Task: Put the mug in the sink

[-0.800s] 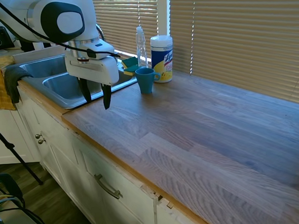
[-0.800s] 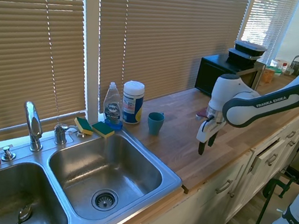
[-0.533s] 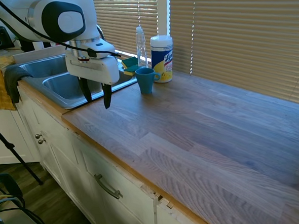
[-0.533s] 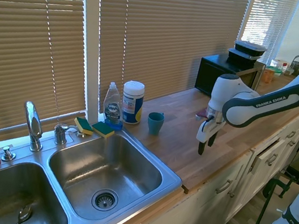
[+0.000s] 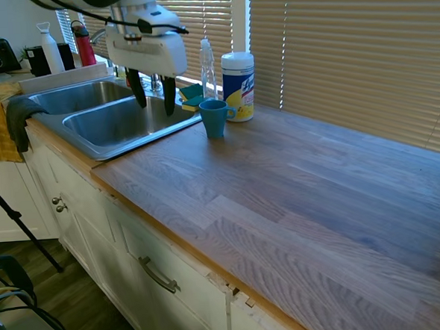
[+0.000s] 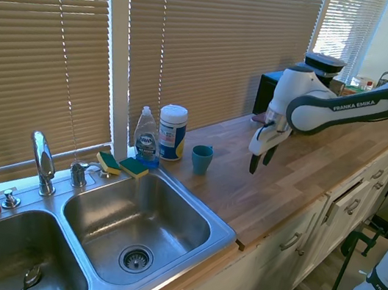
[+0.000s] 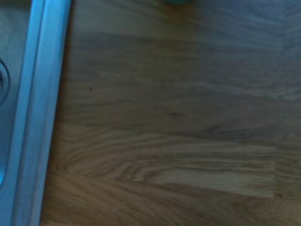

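The teal-blue mug (image 5: 214, 118) (image 6: 201, 159) stands upright on the wooden counter beside the sink's right edge, handle toward the white canister. The two-basin steel sink (image 5: 118, 143) (image 6: 215, 226) lies left of it in both exterior views. My gripper (image 5: 153, 100) (image 6: 259, 158) hangs open and empty above the counter, apart from the mug, fingers pointing down. In the wrist view the sink's rim (image 7: 40, 113) runs along one side of blurred wood, and a sliver of the mug (image 7: 178, 2) shows at the edge.
A white wipes canister (image 5: 238, 86) and a clear soap bottle (image 5: 207, 67) stand behind the mug. Sponges (image 6: 123, 165) lie at the sink's back corner by the faucet (image 6: 43, 162). A black microwave (image 6: 285, 89) sits further along the counter. Blinds back the counter.
The gripper has risen and moved from the counter's front edge inward toward the blinds, nearer the mug. It stays open. The mug has not moved.
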